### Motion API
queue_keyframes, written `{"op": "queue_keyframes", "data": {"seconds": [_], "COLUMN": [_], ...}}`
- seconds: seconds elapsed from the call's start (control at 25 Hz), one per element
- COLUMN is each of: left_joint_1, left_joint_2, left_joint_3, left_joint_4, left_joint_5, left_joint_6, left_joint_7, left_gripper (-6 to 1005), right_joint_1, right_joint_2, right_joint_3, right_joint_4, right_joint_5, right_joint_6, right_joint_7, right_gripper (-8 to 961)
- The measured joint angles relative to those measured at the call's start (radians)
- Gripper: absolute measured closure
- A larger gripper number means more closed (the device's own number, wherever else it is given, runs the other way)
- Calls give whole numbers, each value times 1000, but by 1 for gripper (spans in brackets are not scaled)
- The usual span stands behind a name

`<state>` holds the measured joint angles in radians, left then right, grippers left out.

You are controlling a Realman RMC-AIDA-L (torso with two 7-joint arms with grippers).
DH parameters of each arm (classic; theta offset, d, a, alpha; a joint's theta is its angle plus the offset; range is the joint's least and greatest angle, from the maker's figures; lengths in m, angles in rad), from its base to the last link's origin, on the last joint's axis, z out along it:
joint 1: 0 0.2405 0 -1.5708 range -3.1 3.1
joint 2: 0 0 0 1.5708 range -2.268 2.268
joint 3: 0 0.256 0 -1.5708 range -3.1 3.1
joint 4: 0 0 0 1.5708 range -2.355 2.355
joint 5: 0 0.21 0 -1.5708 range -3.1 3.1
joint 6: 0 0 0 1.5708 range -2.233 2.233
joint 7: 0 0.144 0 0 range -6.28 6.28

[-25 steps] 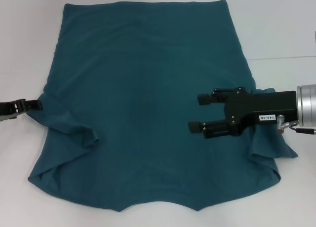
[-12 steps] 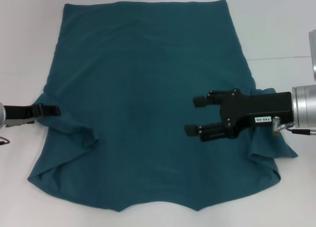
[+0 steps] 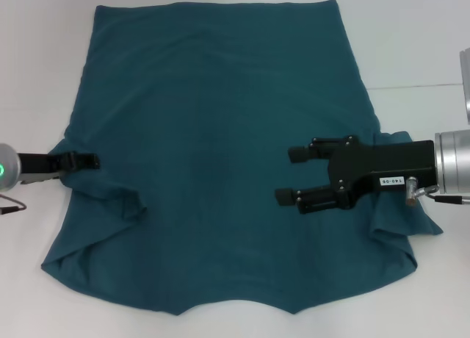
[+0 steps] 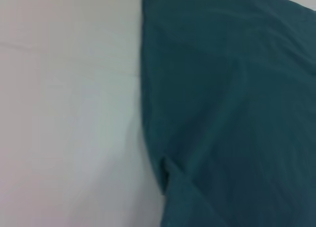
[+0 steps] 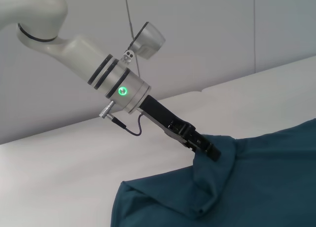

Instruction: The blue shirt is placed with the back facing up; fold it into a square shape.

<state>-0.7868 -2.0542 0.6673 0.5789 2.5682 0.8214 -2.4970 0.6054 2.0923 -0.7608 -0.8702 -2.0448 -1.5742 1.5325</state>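
The blue shirt [image 3: 213, 132] lies spread back-up on the white table, its collar end toward me. Both sleeves are tucked inward into rumpled folds. My left gripper [image 3: 89, 161] reaches in from the left at the shirt's left sleeve fold. In the right wrist view, the left gripper [image 5: 210, 149] is pinched on a raised peak of cloth. My right gripper [image 3: 291, 175] hovers open over the shirt's right half, with nothing between its fingers. The right sleeve fold [image 3: 400, 220] bunches under that arm. The left wrist view shows only the shirt's edge [image 4: 227, 113] against the table.
White table surface [image 3: 411, 51] surrounds the shirt on all sides, with a seam line running across at the right. A grey object [image 3: 465, 84] pokes in at the right edge of the head view.
My left gripper has moved rightward, from the shirt's left edge to over the sleeve fold. The right gripper has shifted slightly left and stays open.
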Motion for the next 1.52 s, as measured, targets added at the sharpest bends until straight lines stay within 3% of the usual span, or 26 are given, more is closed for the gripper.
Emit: {"op": "queue_keyframes", "data": {"seconds": [0.12, 0.36, 0.56, 0.8, 1.04, 1.32, 1.52], "left_joint_1": [-10, -50, -76, -98, -68, 108, 189], "left_joint_2": [-7, -16, -31, -49, -52, -26, -20], "left_joint_3": [0, 7, 28, 39, 33, 24, -76], "left_joint_4": [2, 6, 8, 9, 42, 211, 275], "left_joint_5": [0, -3, -4, -4, -73, -403, -449], "left_joint_6": [2, 26, 20, 4, 71, 442, 662], "left_joint_7": [9, 35, 37, 48, 146, 414, 515], "left_gripper": [157, 312, 566, 804, 867, 862, 690], "right_joint_1": [-2, -5, -9, -13, -18, -34, -90], "right_joint_2": [0, 0, -1, -2, -2, -28, -33], "right_joint_3": [0, 0, 0, 0, 4, 10, 8], "right_joint_4": [1, 2, 2, 2, -2, -63, -248], "right_joint_5": [0, 0, 0, 0, 0, -5, -8], "right_joint_6": [1, 1, -2, -7, -12, -15, -34], "right_joint_7": [0, 0, 0, 0, 3, 113, 223], "right_gripper": [39, 39, 39, 38, 38, 38, 39]}}
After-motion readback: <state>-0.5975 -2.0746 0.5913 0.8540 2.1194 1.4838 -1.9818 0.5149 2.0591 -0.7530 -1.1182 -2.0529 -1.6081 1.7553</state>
